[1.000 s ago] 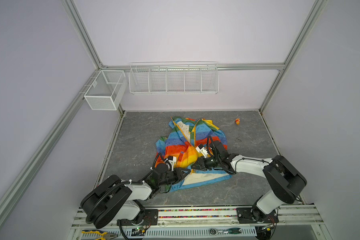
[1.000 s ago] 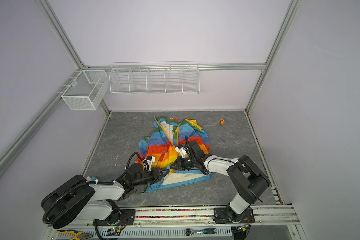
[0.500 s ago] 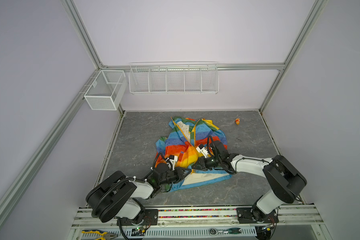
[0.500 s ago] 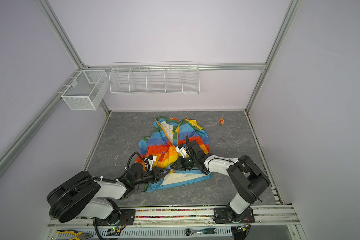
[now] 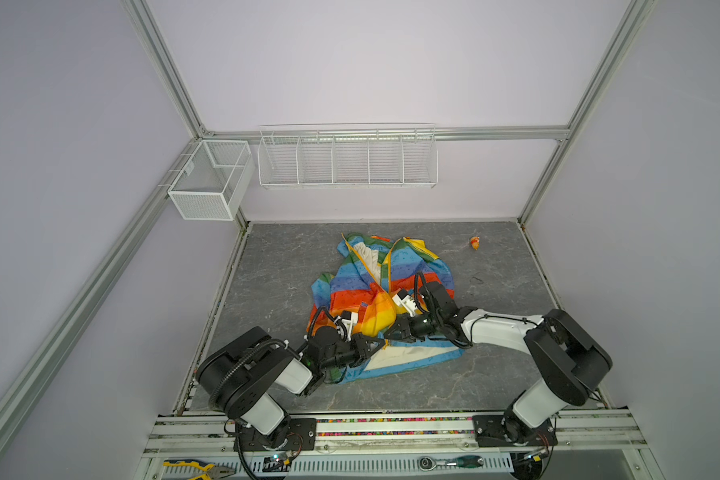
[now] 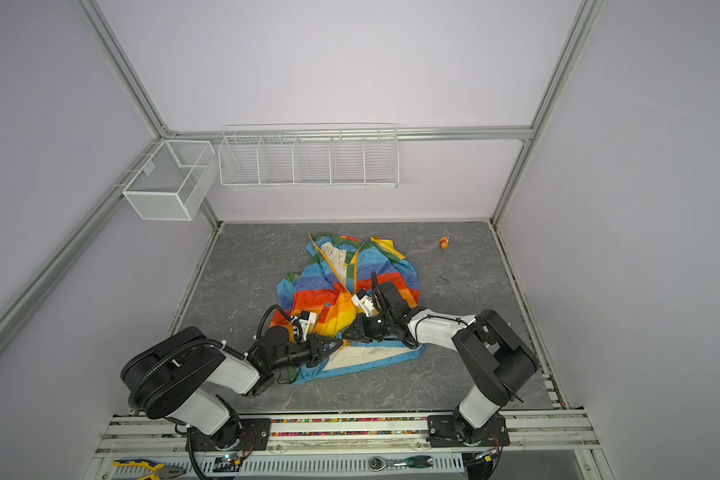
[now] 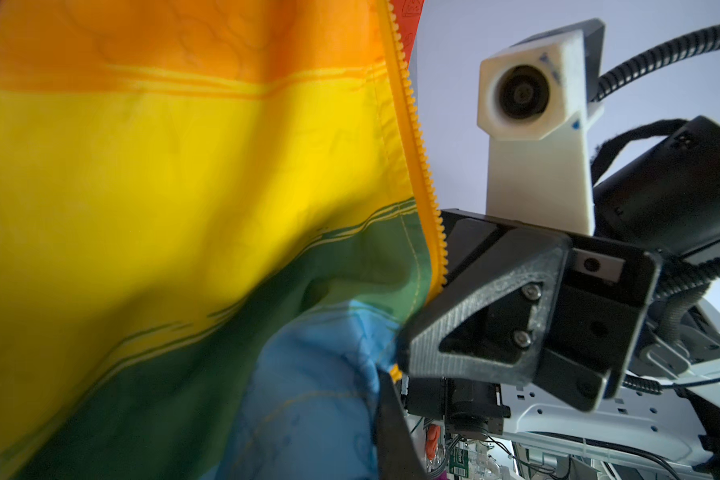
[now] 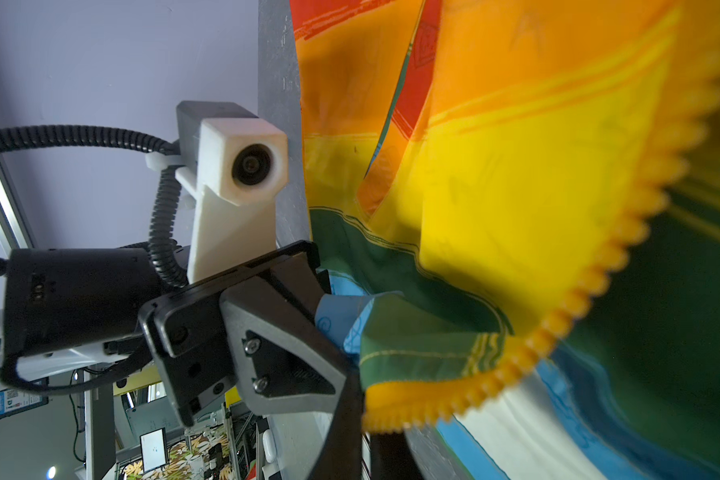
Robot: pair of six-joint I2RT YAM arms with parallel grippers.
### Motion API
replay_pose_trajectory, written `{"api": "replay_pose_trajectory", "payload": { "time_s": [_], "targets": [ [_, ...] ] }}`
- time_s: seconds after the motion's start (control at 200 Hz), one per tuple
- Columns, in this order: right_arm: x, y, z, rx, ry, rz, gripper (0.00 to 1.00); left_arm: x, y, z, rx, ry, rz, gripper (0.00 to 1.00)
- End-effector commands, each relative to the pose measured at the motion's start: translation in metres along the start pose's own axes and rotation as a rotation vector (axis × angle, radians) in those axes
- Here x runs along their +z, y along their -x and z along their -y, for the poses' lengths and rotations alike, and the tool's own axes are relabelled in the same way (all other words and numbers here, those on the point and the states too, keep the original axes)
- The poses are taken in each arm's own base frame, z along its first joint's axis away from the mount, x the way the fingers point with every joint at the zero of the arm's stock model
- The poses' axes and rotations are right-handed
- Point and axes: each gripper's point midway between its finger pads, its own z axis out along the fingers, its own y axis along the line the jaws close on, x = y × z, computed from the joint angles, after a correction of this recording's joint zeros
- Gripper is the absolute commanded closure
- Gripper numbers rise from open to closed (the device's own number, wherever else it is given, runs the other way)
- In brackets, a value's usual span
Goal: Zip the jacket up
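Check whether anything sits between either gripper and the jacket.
Nothing visible does. The left gripper and right gripper are both shut on the jacket, facing each other at the lower end of its zipper teeth, with only the jacket's own folds around them.

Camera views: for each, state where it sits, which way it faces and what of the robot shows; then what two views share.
Top view: high above the near edge, looking down on the jacket; left arm, right arm show.
Top view: same head, same aim; jacket, arms.
Left wrist: on the left arm, facing the right end effector shut on the zipper.
Right wrist: on the right arm, facing the left end effector pinching the hem.
Shared: both wrist views show the zipper.
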Motion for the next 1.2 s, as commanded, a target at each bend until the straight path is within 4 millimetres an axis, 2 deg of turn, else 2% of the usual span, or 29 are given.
{"api": "replay_pose_trajectory", "payload": {
  "time_s": [0.0, 0.255, 0.45, 0.495, 0.52, 0.53, 0.59, 0.7, 0.845, 0.89, 1.015, 1.195],
  "targets": [
    [0.001, -0.002, 0.001, -0.008, 0.007, -0.017, 0.93, 0.003, 0.005, 0.019, 0.021, -0.086, 0.013, 1.0],
    [-0.001, -0.003, 0.003, -0.003, -0.004, -0.014, 0.93, 0.002, 0.007, 0.016, 0.014, -0.092, 0.036, 1.0],
    [-0.012, 0.004, 0.0, 0.005, -0.039, 0.032, 0.66, -0.001, 0.012, 0.017, 0.041, -0.034, 0.059, 1.0],
    [-0.017, 0.005, -0.002, 0.003, -0.054, 0.048, 0.6, -0.003, 0.014, 0.015, 0.055, 0.002, 0.067, 1.0],
    [-0.02, 0.006, -0.002, 0.004, -0.066, 0.058, 0.57, -0.005, 0.012, 0.008, 0.053, 0.045, 0.062, 1.0],
    [-0.021, 0.006, -0.002, 0.006, -0.071, 0.062, 0.56, -0.002, 0.018, 0.017, 0.069, 0.033, 0.073, 1.0],
    [-0.029, 0.006, -0.001, 0.013, -0.107, 0.092, 0.51, -0.005, 0.022, 0.014, 0.089, 0.113, 0.078, 1.0],
    [-0.047, 0.006, 0.008, 0.061, -0.207, 0.166, 0.47, -0.017, 0.029, 0.014, 0.136, 0.212, 0.11, 1.0],
    [-0.07, -0.004, 0.037, 0.18, -0.379, 0.238, 0.44, -0.031, 0.034, 0.013, 0.146, 0.274, 0.155, 1.0],
    [-0.074, -0.008, 0.043, 0.201, -0.407, 0.252, 0.43, -0.031, 0.034, 0.013, 0.146, 0.275, 0.152, 1.0],
    [-0.083, -0.017, 0.055, 0.243, -0.445, 0.281, 0.33, -0.025, 0.031, 0.014, 0.144, 0.27, 0.123, 1.0],
    [-0.087, -0.026, 0.071, 0.296, -0.465, 0.304, 0.3, -0.022, 0.032, 0.017, 0.159, 0.27, 0.111, 1.0]
  ]
}}
